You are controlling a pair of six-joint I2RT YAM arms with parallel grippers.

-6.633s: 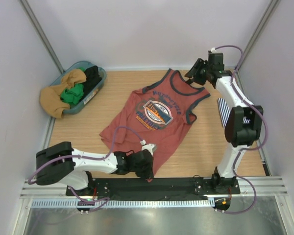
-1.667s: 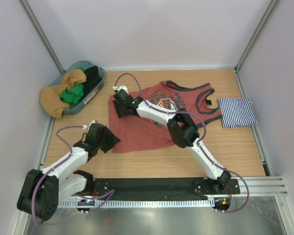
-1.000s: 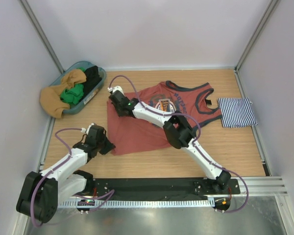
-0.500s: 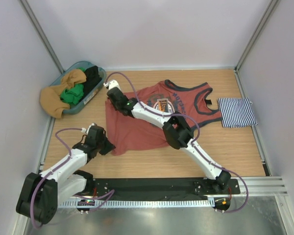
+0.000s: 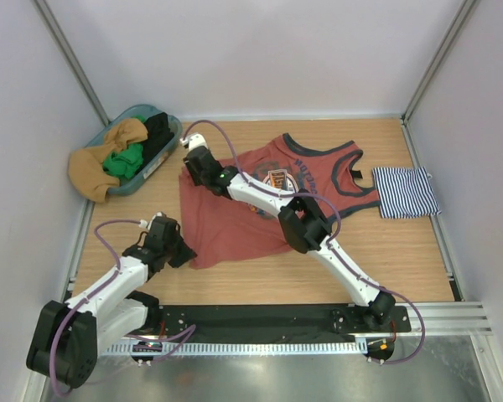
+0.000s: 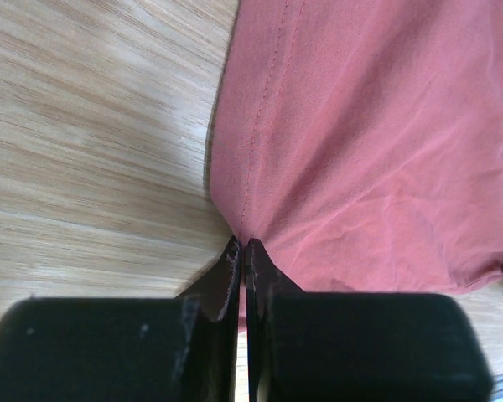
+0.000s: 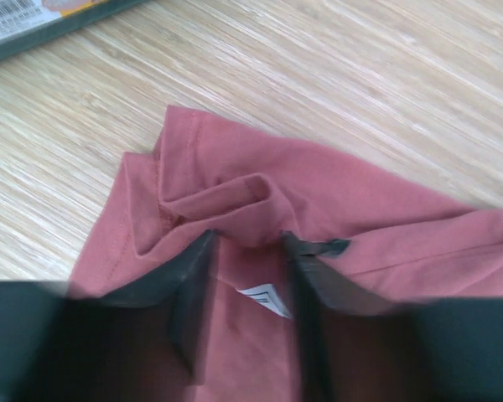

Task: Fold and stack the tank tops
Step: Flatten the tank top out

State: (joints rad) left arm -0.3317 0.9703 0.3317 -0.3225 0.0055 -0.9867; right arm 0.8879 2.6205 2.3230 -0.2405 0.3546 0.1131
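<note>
Rust-red tank top (image 5: 235,226) lies spread on the table (image 5: 402,251), its left edge running between my grippers. My left gripper (image 6: 241,247) is clamped on the near hem corner. My right gripper (image 7: 247,239) stands parted over the rucked far corner, near the basket (image 5: 174,138). Bare wood shows left of the hem. The striped tank top (image 5: 407,191) sits folded by the right edge, almost touching the red one.

A light wood-grain counter (image 5: 402,251) lies under even, soft light. Plain pale lavender walls (image 5: 260,50) rise from its far edge and both sides, with slanting metal posts (image 5: 74,60) at its two far corners. A silver metal rail (image 5: 453,315) runs along its near edge.
</note>
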